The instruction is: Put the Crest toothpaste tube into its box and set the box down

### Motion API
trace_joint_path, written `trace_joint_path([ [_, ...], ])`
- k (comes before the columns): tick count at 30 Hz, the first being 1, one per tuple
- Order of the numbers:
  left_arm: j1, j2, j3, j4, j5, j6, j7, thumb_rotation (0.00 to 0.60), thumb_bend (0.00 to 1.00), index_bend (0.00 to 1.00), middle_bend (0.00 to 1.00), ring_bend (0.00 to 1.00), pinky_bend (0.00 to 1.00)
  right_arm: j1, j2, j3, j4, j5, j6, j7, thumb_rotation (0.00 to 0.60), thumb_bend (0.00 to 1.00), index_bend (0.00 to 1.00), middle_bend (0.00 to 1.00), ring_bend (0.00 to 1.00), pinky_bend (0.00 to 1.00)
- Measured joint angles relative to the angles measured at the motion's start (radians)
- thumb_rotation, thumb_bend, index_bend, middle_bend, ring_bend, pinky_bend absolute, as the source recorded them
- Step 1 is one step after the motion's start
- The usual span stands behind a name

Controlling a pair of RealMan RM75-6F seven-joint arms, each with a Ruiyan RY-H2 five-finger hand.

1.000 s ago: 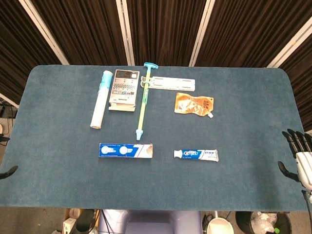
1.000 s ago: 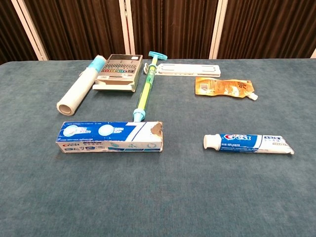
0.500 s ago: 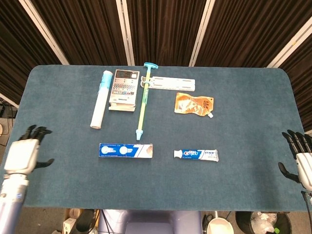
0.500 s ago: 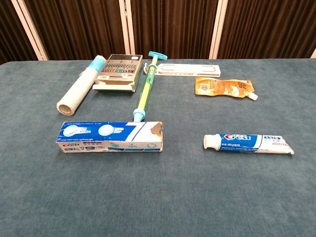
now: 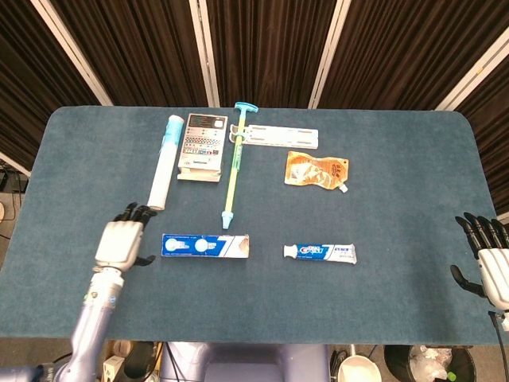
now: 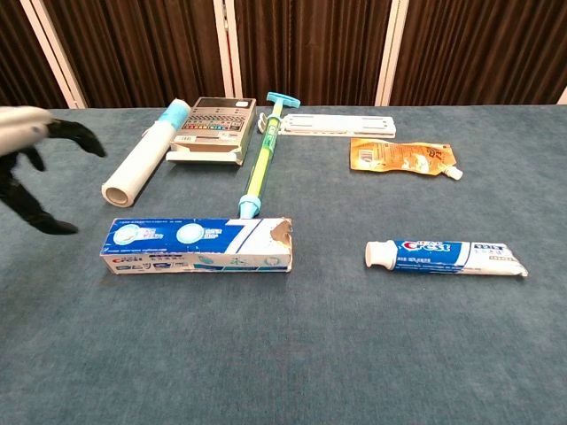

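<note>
The blue and white Crest box [image 5: 205, 245] [image 6: 197, 246] lies flat at the front of the table, its torn open end facing right. The Crest toothpaste tube [image 5: 320, 253] [image 6: 446, 258] lies to its right, cap pointing left toward the box. My left hand [image 5: 121, 241] [image 6: 31, 168] hovers open just left of the box, fingers spread, touching nothing. My right hand [image 5: 487, 263] hangs open over the table's right edge, far from the tube; the chest view does not show it.
Behind the box lie a white roll [image 5: 165, 161], a keypad device [image 5: 201, 143], a long green syringe-like tool [image 5: 234, 163], a white bar [image 5: 280, 136] and an orange pouch [image 5: 318, 171]. The blue cloth table [image 5: 398, 207] spreads wide to the right.
My left hand has come in from the table's left edge to just left of the box and now shows in the chest view. The right hand has barely shifted.
</note>
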Motion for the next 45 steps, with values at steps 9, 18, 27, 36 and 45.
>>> trace_joint_path([
  [9, -0.096, -0.145, -0.009, 0.100, -0.064, -0.020, 0.077, 0.600, 0.01, 0.20, 0.15, 0.08, 0.26, 0.004, -0.012, -0.001, 0.025, 0.001, -0.006, 0.016, 0.600, 0.35, 0.09, 0.08, 0.05, 0.00],
  [18, -0.175, -0.271, 0.005, 0.183, -0.099, -0.039, 0.125, 0.600, 0.01, 0.20, 0.20, 0.08, 0.26, -0.009, -0.019, -0.003, 0.055, 0.003, 0.011, 0.048, 0.600, 0.35, 0.09, 0.08, 0.05, 0.00],
  [27, -0.198, -0.314, 0.027, 0.235, -0.098, -0.030, 0.126, 0.600, 0.01, 0.24, 0.24, 0.08, 0.26, -0.023, -0.031, -0.010, 0.086, 0.003, 0.024, 0.068, 0.600, 0.35, 0.09, 0.08, 0.06, 0.00],
  [36, -0.194, -0.299, 0.044, 0.235, -0.090, -0.014, 0.115, 0.600, 0.01, 0.30, 0.29, 0.08, 0.26, -0.036, -0.028, -0.015, 0.095, -0.006, 0.042, 0.076, 0.600, 0.35, 0.09, 0.08, 0.06, 0.00],
  [45, -0.180, -0.289, 0.073, 0.254, -0.082, -0.008, 0.099, 0.600, 0.01, 0.30, 0.29, 0.08, 0.26, -0.046, -0.023, -0.021, 0.102, -0.007, 0.046, 0.083, 0.600, 0.35, 0.09, 0.08, 0.06, 0.00],
])
